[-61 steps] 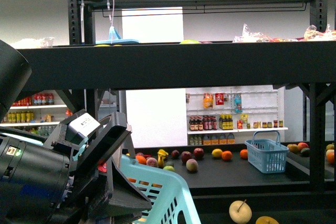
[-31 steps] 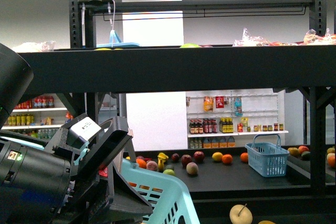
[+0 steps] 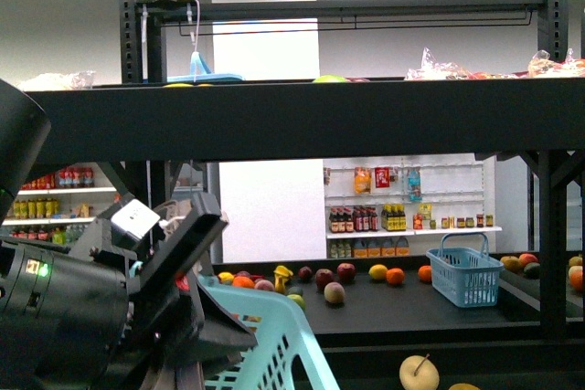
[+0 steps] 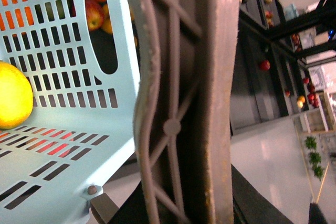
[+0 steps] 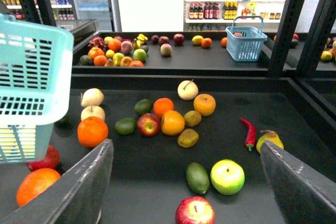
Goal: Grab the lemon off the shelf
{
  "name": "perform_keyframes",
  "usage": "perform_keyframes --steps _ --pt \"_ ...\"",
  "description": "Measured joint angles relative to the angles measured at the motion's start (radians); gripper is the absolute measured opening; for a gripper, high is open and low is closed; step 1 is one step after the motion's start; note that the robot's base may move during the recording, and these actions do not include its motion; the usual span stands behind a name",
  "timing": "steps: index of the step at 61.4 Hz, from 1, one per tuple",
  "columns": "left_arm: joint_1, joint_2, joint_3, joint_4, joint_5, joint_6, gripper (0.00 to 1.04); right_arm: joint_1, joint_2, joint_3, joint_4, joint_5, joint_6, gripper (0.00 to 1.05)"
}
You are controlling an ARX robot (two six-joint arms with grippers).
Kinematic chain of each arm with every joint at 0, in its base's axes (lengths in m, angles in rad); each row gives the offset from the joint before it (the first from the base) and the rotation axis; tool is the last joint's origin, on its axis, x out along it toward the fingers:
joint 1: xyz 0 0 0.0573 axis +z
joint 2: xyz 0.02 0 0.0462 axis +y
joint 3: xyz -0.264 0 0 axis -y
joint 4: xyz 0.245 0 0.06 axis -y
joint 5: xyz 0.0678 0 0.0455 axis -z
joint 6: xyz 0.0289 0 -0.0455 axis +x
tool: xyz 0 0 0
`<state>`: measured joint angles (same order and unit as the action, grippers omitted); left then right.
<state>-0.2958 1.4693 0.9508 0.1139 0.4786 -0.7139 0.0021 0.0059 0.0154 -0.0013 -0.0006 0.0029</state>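
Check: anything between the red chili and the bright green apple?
Nothing; bare shelf tier between red chili and green apple, right wrist view.

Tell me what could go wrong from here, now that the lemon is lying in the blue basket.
The lemon lies loose on the slotted floor of the basket, held aloft by the left gripper; a jerk might roll it. In the right wrist view the basket hangs close to an orange on the shelf, so lowering it could bump fruit. The right gripper, jaws open, sits low over a red apple and might nudge it.
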Motion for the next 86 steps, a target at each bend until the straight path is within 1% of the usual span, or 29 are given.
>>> perform_keyframes --steps 3,5,11,16,19,27,32,34,37,41,51,62,70,86 --pt "0.015 0.000 0.002 0.023 -0.026 -0.029 0.16 0.000 0.000 0.000 0.000 0.000 0.000 0.96" --pt "0.026 0.000 0.003 0.037 -0.039 -0.047 0.16 0.000 0.000 0.000 0.000 0.000 0.000 0.99" --pt "0.089 0.000 0.010 0.086 -0.069 -0.126 0.16 0.000 -0.001 0.000 0.000 0.000 0.000 0.97" --pt "0.194 -0.001 0.022 0.171 -0.105 -0.248 0.16 0.000 -0.001 0.000 0.000 0.000 0.000 0.97" --pt "0.237 -0.001 0.029 0.206 -0.119 -0.282 0.16 0.000 -0.001 0.000 0.000 0.000 0.000 0.97" --pt "0.396 -0.001 0.055 0.309 -0.187 -0.418 0.16 0.000 -0.001 0.000 0.000 0.000 0.000 0.97" --pt "0.490 0.009 0.080 0.337 -0.187 -0.471 0.16 0.000 -0.001 0.000 0.000 0.000 0.000 0.97" --pt "0.512 0.013 0.085 0.340 -0.187 -0.479 0.16 0.000 -0.001 0.000 0.000 0.000 0.000 0.97" --pt "0.566 0.033 0.105 0.341 -0.185 -0.492 0.16 0.000 -0.001 0.000 0.000 0.000 0.000 0.97" --pt "0.608 0.061 0.119 0.340 -0.177 -0.498 0.16 0.000 -0.001 0.000 0.000 0.000 0.000 0.97" --pt "0.678 0.140 0.144 0.341 -0.138 -0.543 0.16 0.000 -0.001 0.000 0.000 0.000 0.000 0.97" --pt "0.732 0.211 0.183 0.370 -0.112 -0.610 0.16 0.000 -0.001 0.000 0.000 0.000 0.000 0.97" --pt "0.775 0.259 0.219 0.402 -0.124 -0.634 0.16 0.000 -0.001 0.000 0.000 0.000 0.000 0.97" --pt "0.806 0.334 0.225 0.447 -0.164 -0.646 0.16 0.000 -0.001 0.000 0.000 0.000 0.000 0.97"
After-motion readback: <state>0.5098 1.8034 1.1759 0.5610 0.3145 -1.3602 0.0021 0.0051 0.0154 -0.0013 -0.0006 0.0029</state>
